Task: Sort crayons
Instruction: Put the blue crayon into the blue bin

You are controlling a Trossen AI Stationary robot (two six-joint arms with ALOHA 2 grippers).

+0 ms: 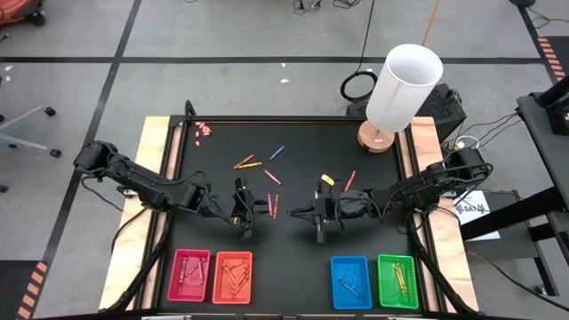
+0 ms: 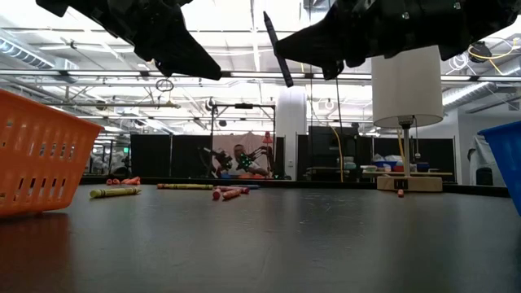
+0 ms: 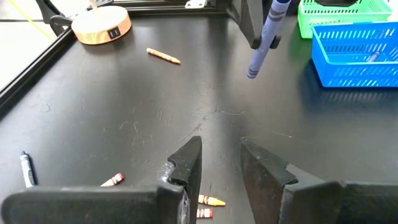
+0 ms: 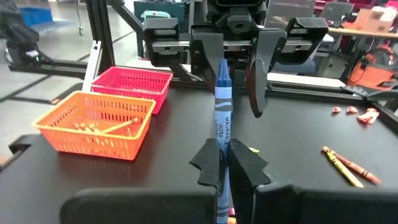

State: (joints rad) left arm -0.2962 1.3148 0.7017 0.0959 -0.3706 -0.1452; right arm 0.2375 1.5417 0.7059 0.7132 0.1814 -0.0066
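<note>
My right gripper (image 1: 302,213) hovers above the middle of the black table, shut on a blue crayon (image 4: 222,118), which also shows in the left wrist view (image 3: 264,37). My left gripper (image 3: 221,165) faces it from the left (image 1: 255,212), open and empty, a short way off the crayon. Loose crayons lie flat on the table: two red ones (image 1: 272,206) between the grippers, an orange and a red one (image 1: 245,163), a blue one (image 1: 277,153) and a red one (image 1: 349,180). Pink (image 1: 175,276), orange (image 1: 218,277), blue (image 1: 336,283) and green (image 1: 382,281) trays line the near edge. My right gripper pinches the blue crayon's wrapped shaft (image 4: 222,144), about its middle, between its two fingers. The fingers reach in roughly level from the table's right and lie across the crayon. It stands steeply tilted, lifted clear, its lower end (image 3: 252,73) well above the table.
A lamp with a white shade (image 1: 404,84) and round wooden base (image 1: 376,138) stands at the far right corner. Small pink-red bits (image 1: 204,130) lie at the far left. A yellow-marked object (image 1: 327,180) lies beside the right arm. Crayons lie in the orange tray (image 4: 99,127).
</note>
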